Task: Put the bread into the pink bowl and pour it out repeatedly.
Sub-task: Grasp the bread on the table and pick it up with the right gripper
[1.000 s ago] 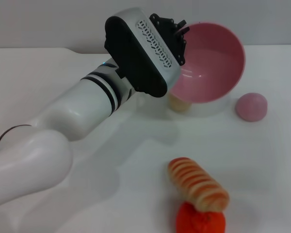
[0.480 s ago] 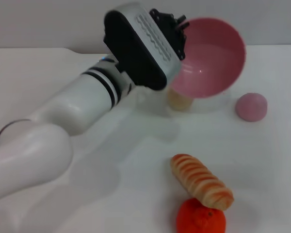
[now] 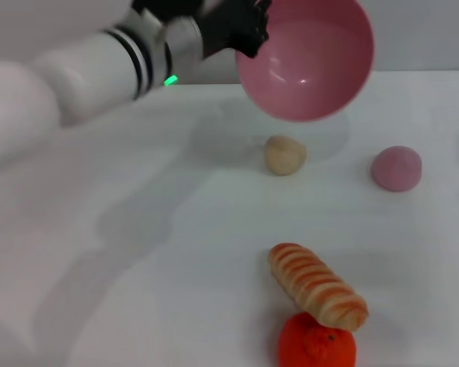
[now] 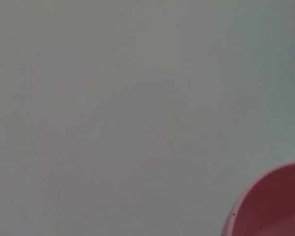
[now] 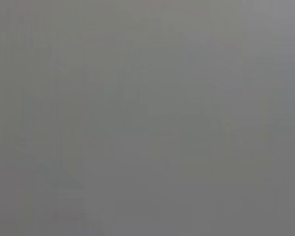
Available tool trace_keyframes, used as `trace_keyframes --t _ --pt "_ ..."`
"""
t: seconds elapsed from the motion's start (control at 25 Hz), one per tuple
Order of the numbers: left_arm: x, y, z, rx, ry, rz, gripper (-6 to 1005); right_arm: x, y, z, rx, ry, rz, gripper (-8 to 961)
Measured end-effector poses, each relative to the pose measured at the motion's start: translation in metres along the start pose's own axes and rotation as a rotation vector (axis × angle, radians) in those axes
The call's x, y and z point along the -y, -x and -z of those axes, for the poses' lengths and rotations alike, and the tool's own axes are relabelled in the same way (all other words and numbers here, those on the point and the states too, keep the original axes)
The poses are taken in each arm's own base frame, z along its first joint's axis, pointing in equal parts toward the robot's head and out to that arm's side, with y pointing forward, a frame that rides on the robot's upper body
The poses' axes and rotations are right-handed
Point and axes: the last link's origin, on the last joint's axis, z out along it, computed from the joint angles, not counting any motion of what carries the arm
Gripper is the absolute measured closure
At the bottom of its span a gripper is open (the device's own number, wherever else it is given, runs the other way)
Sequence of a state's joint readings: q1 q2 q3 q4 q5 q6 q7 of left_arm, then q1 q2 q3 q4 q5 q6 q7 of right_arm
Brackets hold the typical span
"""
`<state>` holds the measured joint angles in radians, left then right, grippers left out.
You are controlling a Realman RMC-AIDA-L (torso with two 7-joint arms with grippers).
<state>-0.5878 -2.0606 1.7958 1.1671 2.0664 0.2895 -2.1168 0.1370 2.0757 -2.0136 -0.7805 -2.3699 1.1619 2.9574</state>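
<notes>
The bread (image 3: 317, 285) lies at lower right on the counter (image 3: 176, 252); the left gripper (image 3: 241, 30) clamps the tilted pink bowl (image 3: 306, 57) aloft, which may slip.

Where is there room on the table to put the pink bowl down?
The left claw holds the pink bowl in the air. The table's left half is bare. Crowded: the bread touching the orange fruit, and between the beige ball and pink ball.

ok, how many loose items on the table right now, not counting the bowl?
4: beige ball below the lifted pink bowl, pink ball to its right, bread near front, orange fruit touching the bread's near end. None visibly hidden.
</notes>
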Motion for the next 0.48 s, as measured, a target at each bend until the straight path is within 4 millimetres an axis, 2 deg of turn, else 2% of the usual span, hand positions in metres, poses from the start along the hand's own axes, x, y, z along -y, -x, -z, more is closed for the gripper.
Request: trace_keyframes --t 0.28,0.48 --pt "0.043 -0.006 0.009 0.130 0.211 0.221 955 -0.005 -0.007 -0.005 -0.054 0.023 -0.003 416" --pt "0.066 -0.002 0.023 0.254 0.323 0.264 955 -0.010 -0.014 -0.013 -0.110 0.043 -0.009 415"
